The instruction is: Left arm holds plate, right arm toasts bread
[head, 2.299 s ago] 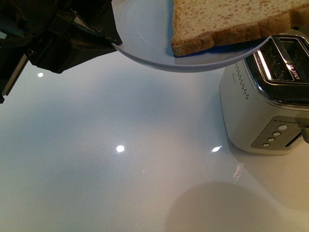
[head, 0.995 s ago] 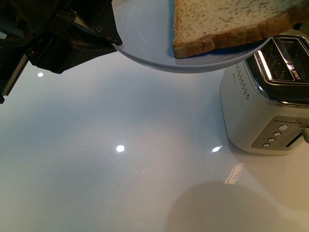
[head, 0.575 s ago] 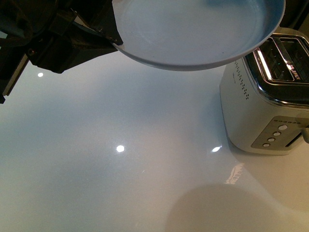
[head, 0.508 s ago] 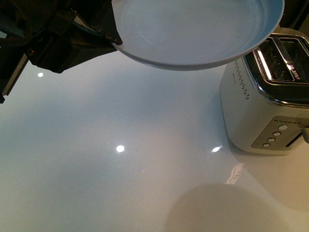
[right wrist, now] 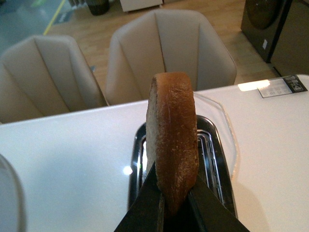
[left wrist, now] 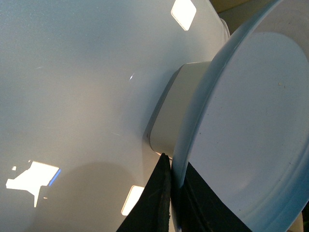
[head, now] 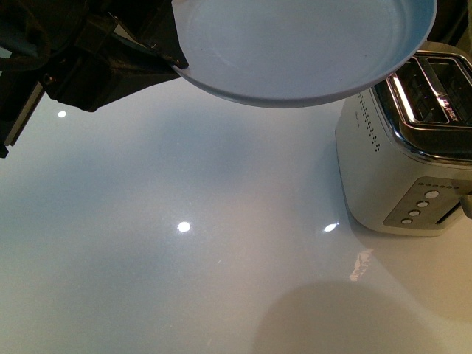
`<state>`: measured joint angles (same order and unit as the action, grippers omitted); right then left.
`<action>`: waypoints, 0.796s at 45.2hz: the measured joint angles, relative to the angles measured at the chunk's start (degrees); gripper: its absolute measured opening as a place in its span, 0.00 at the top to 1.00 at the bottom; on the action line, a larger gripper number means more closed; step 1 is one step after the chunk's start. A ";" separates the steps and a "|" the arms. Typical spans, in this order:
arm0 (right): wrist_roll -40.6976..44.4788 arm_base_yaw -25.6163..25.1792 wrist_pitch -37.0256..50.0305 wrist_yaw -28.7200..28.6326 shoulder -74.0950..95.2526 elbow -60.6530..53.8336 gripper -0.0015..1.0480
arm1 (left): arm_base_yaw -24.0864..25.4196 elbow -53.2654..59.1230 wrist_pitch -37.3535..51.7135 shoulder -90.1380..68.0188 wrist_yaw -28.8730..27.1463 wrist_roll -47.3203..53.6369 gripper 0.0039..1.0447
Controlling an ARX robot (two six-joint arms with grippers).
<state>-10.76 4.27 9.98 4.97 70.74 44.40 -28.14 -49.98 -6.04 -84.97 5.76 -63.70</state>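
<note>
The bread has left the plate (head: 295,51): a few seconds ago the slice lay on it in the front view, and now the dish is bare, though it has not shifted and hangs in the same spot above the table (head: 184,287), just beside the toaster (head: 391,177). My left arm (head: 88,66) has its jaws pinched together on the plate's near rim, one above and one below, and the left wrist view shows that same rim caught in the black tip with the dish tilted only slightly. The bread (right wrist: 173,135) is now with my right arm (right wrist: 145,212), whose jaws are clamped on the slice's lower edge, holding it upright and edge-on to the wrist camera, over the top of the toaster (right wrist: 217,169) and clear of it. So I judge the pick-up finished and the loading step in hand. Next I must line the slice up with one slot and lower it straight. From here I cannot tell which slot it sits over, since the bread hides the middle of the toaster. The slice must stay vertical or its crust may catch on the metal lip; after release, the lever on the toaster's side needs pressing down.
</note>
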 joint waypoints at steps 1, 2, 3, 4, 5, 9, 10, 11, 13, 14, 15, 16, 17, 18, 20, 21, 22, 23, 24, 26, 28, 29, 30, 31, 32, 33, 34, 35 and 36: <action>0.37 -0.20 0.31 -0.02 0.83 -0.04 0.97 | 0.00 0.00 0.00 0.00 0.00 0.00 0.97; 0.63 -0.33 0.63 -0.04 1.66 -0.07 0.97 | 0.00 0.00 0.00 0.00 0.00 0.00 0.97; 1.16 -0.55 0.98 -0.04 2.82 -0.07 0.97 | 0.00 0.00 0.00 0.00 0.00 -0.02 0.97; 1.49 -0.63 1.18 -0.04 3.52 -0.07 0.97 | 0.00 0.00 0.00 0.00 -0.02 0.00 0.97; 1.92 -0.72 1.42 -0.04 4.59 -0.07 0.97 | 0.00 0.00 0.00 0.00 -0.02 -0.02 0.97; 3.32 -0.85 2.29 0.02 7.28 -0.07 0.97 | 0.00 0.00 0.00 0.00 0.00 0.00 0.97; 3.54 -0.87 2.43 0.11 7.78 -0.07 0.97 | 0.00 0.00 0.00 0.00 0.00 0.00 0.97; 3.98 -0.90 2.60 0.35 8.52 -0.02 0.97 | 0.00 0.00 0.00 0.00 0.00 0.00 0.97; 4.20 -0.92 2.73 0.44 9.38 0.02 0.97 | 0.00 0.00 0.00 0.00 0.00 0.00 0.97; 4.28 -0.92 2.73 0.59 9.92 0.09 0.97 | 0.00 0.00 0.00 0.00 0.00 0.00 0.97; 4.33 -0.92 2.78 0.63 10.25 0.13 0.97 | 0.00 0.00 0.00 0.00 -0.02 0.00 0.97; 4.33 -0.92 2.84 0.66 10.67 0.17 0.97 | 0.00 0.00 0.00 0.00 -0.02 0.00 0.97; 4.35 -0.92 2.91 0.81 10.93 0.20 0.97 | 0.00 0.00 0.00 0.00 0.00 0.00 0.97; 4.35 -0.90 3.04 0.85 11.13 0.24 0.97 | 0.00 0.00 0.00 0.00 0.00 0.00 0.97; 4.35 -0.81 3.23 0.92 11.56 0.33 0.97 | 0.00 0.00 0.00 0.00 0.00 0.00 0.97; 4.33 -0.74 3.39 0.94 11.74 0.37 0.97 | 0.00 0.00 0.00 0.00 0.00 0.00 0.97; 4.33 -0.63 3.58 1.07 11.91 0.42 0.97 | 0.00 0.00 0.00 0.00 0.00 0.00 0.97; 4.31 -0.55 3.74 1.09 12.09 0.46 0.97 | 0.00 0.00 0.00 0.00 0.00 0.00 0.97; 4.28 -0.46 3.96 1.20 12.28 0.48 0.97 | 0.00 0.00 0.00 0.00 0.00 0.00 0.97; 4.20 -0.28 4.20 1.31 12.63 0.57 0.97 | 0.00 -0.02 0.00 0.00 0.00 -0.02 0.97; 4.13 -0.13 4.52 1.46 13.09 0.68 0.97 | 0.00 -0.02 0.00 0.00 0.00 0.00 0.97; 4.11 -0.04 4.63 1.49 13.29 0.74 0.97 | 0.00 -0.02 0.00 0.00 0.00 0.00 0.97; 4.11 0.04 4.74 1.51 13.57 0.83 0.97 | 0.00 -0.02 0.00 0.00 0.00 0.00 0.97; 4.11 0.11 4.81 1.55 13.68 0.87 0.97 | 0.00 -0.02 0.00 0.00 0.00 0.00 0.97; 4.11 0.22 4.94 1.70 13.92 0.96 0.97 | 0.00 -0.02 0.00 0.00 -0.02 0.00 0.97; 4.11 0.28 5.05 1.79 14.14 1.07 0.97 | 0.00 -0.02 0.00 0.00 -0.02 0.00 0.97; 4.13 0.39 5.18 1.92 14.47 1.16 0.97 | 0.00 -0.02 0.00 0.00 -0.02 0.00 0.97; 4.13 0.50 5.31 1.99 14.69 1.20 0.97 | 0.00 -0.02 0.00 0.00 0.00 0.00 0.97; 4.15 0.59 5.44 2.14 14.88 1.25 0.97 | 0.00 -0.02 0.00 0.00 0.00 0.00 0.97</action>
<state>-6.61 4.86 15.42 7.11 85.62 45.65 -28.14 -50.00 -6.04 -84.97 5.76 -63.70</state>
